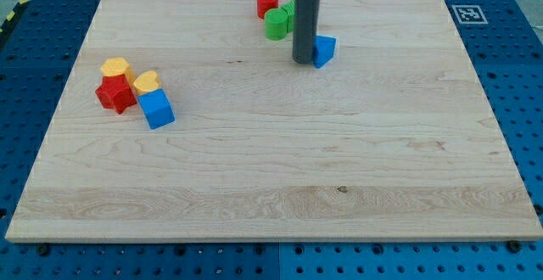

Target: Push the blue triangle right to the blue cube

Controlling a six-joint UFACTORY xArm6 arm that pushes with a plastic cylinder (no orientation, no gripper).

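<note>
My tip (304,61) rests on the wooden board (339,161); the arm ends in a bare rod, nothing to open or close. The blue triangle (324,50) touches its right side. The blue cube (157,109) lies far lower left.

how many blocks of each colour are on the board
red: 2, a cylinder at the view's top and a star-like block at the view's left
green: 2, and, the second partly behind the rod
yellow: 2, and
blue: 2, the blue triangle just right of my tip, and the blue cube
total: 8
</note>
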